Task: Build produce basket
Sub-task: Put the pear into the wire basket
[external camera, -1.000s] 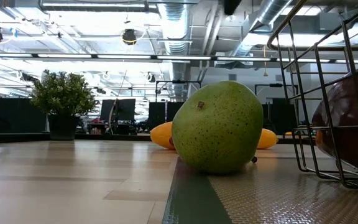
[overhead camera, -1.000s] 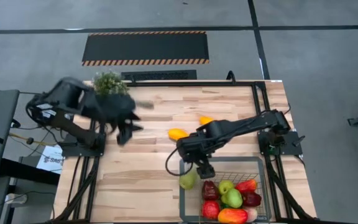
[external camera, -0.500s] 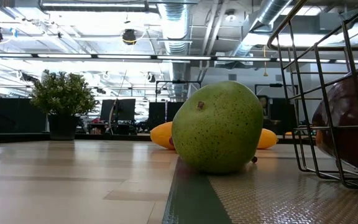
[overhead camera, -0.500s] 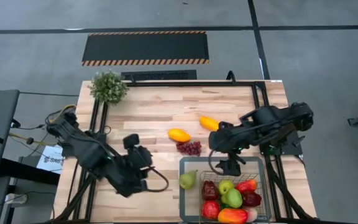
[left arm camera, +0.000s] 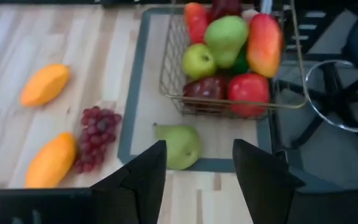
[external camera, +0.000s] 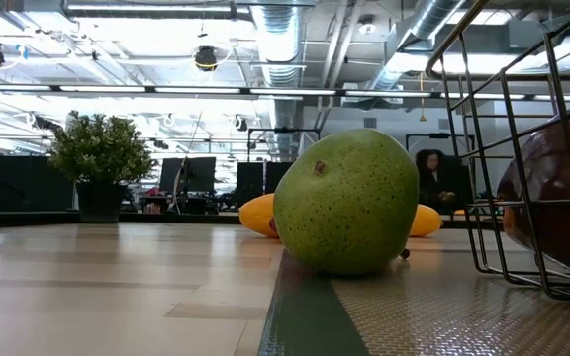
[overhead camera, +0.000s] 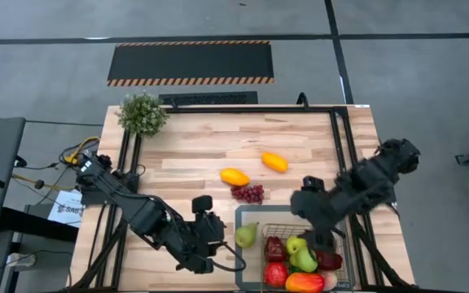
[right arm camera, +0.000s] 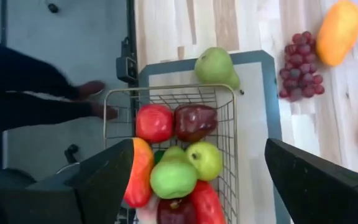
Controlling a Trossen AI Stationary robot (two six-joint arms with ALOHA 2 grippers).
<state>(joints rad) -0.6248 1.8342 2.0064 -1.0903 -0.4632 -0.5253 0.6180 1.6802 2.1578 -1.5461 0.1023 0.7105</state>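
Note:
The wire-mesh basket (overhead camera: 332, 213) stands at the table's near right on its flat grey rim and holds several red, green and orange fruits (right arm camera: 180, 167). A green pear (overhead camera: 245, 235) lies on its side on the grey rim (left arm camera: 143, 93), outside the mesh, and looms large in the low view (external camera: 349, 203). A purple grape bunch (overhead camera: 248, 194) and two orange-yellow fruits (overhead camera: 234, 177) (overhead camera: 273, 161) lie on the wood beyond it. My left gripper (overhead camera: 218, 238) is open just left of the pear (left arm camera: 178, 145), apart from it. My right gripper (right arm camera: 199, 143) hovers open over the basket (overhead camera: 320, 236).
A bushy potted plant (overhead camera: 142, 112) stands at the far left corner. The wood between the plant and the fruits is bare. The basket's wire wall (external camera: 522, 148) rises right of the pear. A person sits in the room beyond the table (external camera: 433, 178).
My left arm has swung from the far left, near the plant, down toward the near edge and now sits left of the pear. My right gripper has moved from beside the pear toward the table's right, over the basket, uncovering the grapes. No fruit has moved.

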